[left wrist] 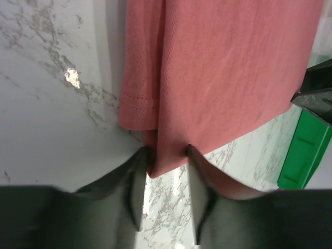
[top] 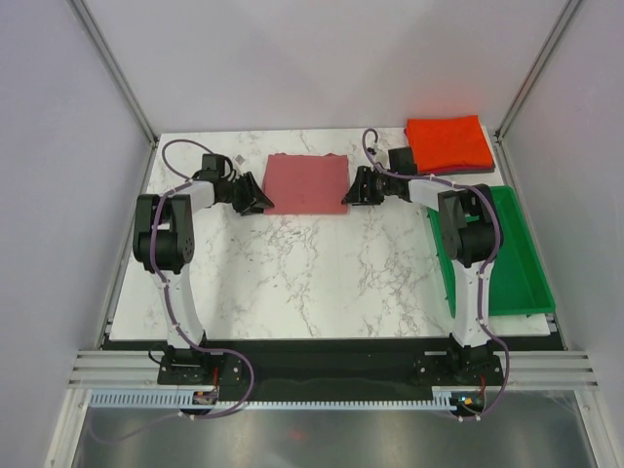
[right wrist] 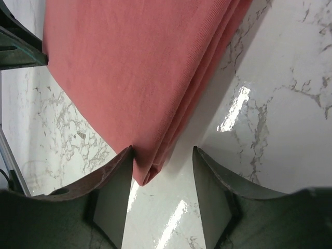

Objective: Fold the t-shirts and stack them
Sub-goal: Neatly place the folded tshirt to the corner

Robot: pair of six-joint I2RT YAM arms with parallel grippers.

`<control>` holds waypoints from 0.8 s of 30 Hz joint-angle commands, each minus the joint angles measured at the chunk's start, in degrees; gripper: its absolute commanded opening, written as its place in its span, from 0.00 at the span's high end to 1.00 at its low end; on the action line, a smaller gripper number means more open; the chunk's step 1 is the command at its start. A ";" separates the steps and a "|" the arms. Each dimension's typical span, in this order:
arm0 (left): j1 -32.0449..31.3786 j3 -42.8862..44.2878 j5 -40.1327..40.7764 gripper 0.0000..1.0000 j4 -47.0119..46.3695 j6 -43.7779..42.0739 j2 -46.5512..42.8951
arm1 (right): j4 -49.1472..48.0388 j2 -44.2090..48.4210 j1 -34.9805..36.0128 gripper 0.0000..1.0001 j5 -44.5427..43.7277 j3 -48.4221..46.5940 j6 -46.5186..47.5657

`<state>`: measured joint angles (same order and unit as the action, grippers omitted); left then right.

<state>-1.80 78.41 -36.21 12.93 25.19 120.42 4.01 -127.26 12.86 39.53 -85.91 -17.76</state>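
You find the dusty rose t-shirt (top: 307, 183) folded flat at the far middle of the marble table (top: 322, 283), with a gripper at each near corner. The left gripper (left wrist: 167, 150) is part-spread. The corner fills its gap and touches both fingers; you cannot tell whether it pinches. The right gripper (right wrist: 162, 150) stands spread, its corner touching one finger only. The orange-red t-shirt (top: 447, 141) lies folded at far right, behind the green tray (top: 522, 283).

No legible text, no labels or brand marks, no numbers or signs in any view
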 commanded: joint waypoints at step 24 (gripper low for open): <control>-0.75 -21.89 9.04 0.98 7.02 3.37 -21.88 | -7.79 25.46 7.43 1.00 -10.43 39.13 -3.86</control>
<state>-3.25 59.42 -30.94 18.33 26.94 104.44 -3.57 -106.06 19.35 34.87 -51.79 -20.38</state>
